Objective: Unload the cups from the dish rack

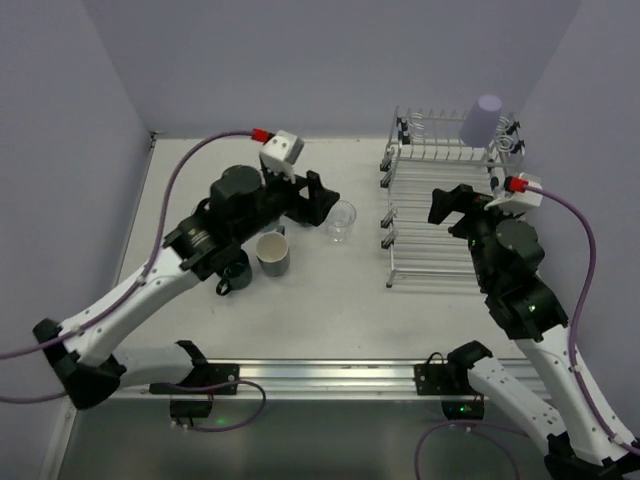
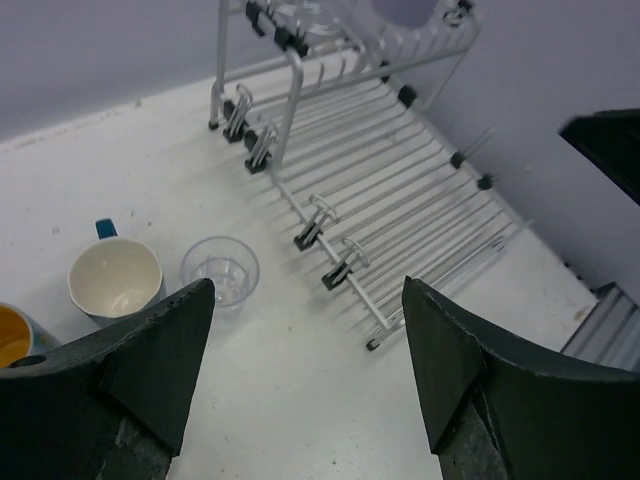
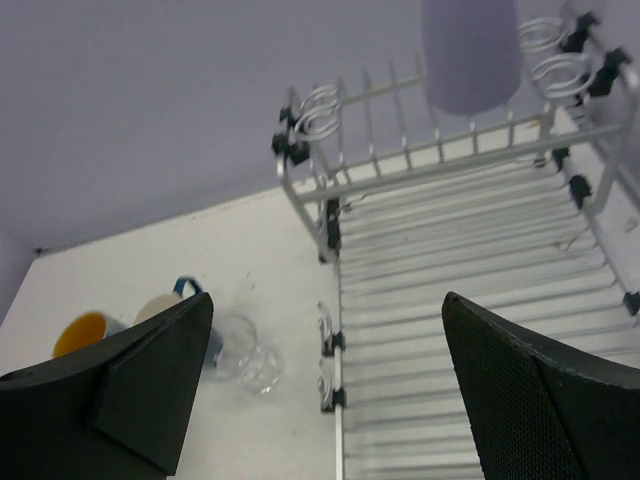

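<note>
The dish rack (image 1: 440,215) stands on the right half of the desk (image 1: 330,320). The only cup in it is the lavender tumbler (image 1: 482,118), mouth down at the far right corner of the upper tier. The right wrist view cuts off its top, and the left wrist view shows only a sliver of it. Left of the rack, on the desk, sits a clear glass (image 2: 220,272), hard to read against the pale surface. A white-lined mug (image 2: 114,280) stands just beside it. An orange-lined mug (image 2: 12,335) sits farther left, cropped by the frame edge and by a finger; from above, the left arm (image 1: 215,225) covers most of it. The left jaws hang spread wide near the glass, gripping nothing. The right jaws, also spread wide and empty, hover over the rack's lower tier. From above, the right arm (image 1: 515,280) hides the rack's near right corner.
</note>
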You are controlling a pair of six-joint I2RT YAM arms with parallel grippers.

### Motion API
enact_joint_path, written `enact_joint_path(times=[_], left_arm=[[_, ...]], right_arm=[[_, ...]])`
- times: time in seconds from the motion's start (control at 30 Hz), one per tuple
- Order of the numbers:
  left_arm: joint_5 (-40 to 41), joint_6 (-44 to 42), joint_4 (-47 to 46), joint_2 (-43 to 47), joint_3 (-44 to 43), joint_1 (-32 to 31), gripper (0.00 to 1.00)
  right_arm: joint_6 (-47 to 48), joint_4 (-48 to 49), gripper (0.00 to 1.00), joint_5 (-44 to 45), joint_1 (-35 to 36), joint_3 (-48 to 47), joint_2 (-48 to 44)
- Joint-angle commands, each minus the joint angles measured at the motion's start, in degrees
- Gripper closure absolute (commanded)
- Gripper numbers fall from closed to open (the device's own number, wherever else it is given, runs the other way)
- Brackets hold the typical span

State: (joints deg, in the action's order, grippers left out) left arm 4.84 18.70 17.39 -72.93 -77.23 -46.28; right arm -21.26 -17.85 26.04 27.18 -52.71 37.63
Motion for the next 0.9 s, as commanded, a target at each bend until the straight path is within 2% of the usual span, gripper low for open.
enact_joint_path(times=[0.0,0.03,0.13,0.2,0.23,0.27,0.37,0.43,0.5,0.6,0.87], left_arm=[[-4.6,2.3,-6.0,11.4,9.3,-0.3,0.2],[-4.1,2.0,-5.1,14.4,12.0,-0.3,0.19],[0.0,-0.1,-0.3,24.0,14.6,-0.3,0.16],[3.8,-1.5,4.2,29.8,17.8,-0.3,0.15],[5.2,-2.1,5.5,31.5,18.7,-0.3,0.14],[6.5,-2.6,6.6,34.4,19.6,-0.3,0.14],[11.2,-5.2,10.1,37.9,22.8,-0.3,0.13],[14.7,-5.6,11.6,38.7,25.3,-0.3,0.13],[14.8,-6.6,10.7,39.5,27.4,-0.3,0.13],[12.2,-7.1,6.4,39.5,30.6,-0.3,0.13],[9.7,-7.1,5.3,37.5,31.7,-0.4,0.13]], right_arm=[[2.4,-0.7,0.01,-2.0,-7.7,-8.5,5.8],[2.1,-1.0,0.01,-4.7,-11.8,-11.6,9.4],[2.5,-1.5,0.01,-5.6,-16.7,-15.9,15.0],[3.0,-1.9,0.01,-6.4,-19.2,-22.1,22.7],[3.1,-2.0,0.01,-7.0,-20.1,-23.6,22.8],[3.1,-2.1,0.01,-8.4,-20.8,-25.1,26.7],[5.2,-3.2,0.01,-8.1,-23.2,-32.0,35.1],[6.6,-4.7,0.01,-8.4,-24.4,-38.2,39.3],[8.6,-6.7,0.01,-7.1,-24.9,-41.8,45.0],[9.9,-8.2,0.01,-5.5,-26.0,-47.8,51.1],[13.3,-10.5,0.01,-2.7,-26.9,-58.7,63.4]])
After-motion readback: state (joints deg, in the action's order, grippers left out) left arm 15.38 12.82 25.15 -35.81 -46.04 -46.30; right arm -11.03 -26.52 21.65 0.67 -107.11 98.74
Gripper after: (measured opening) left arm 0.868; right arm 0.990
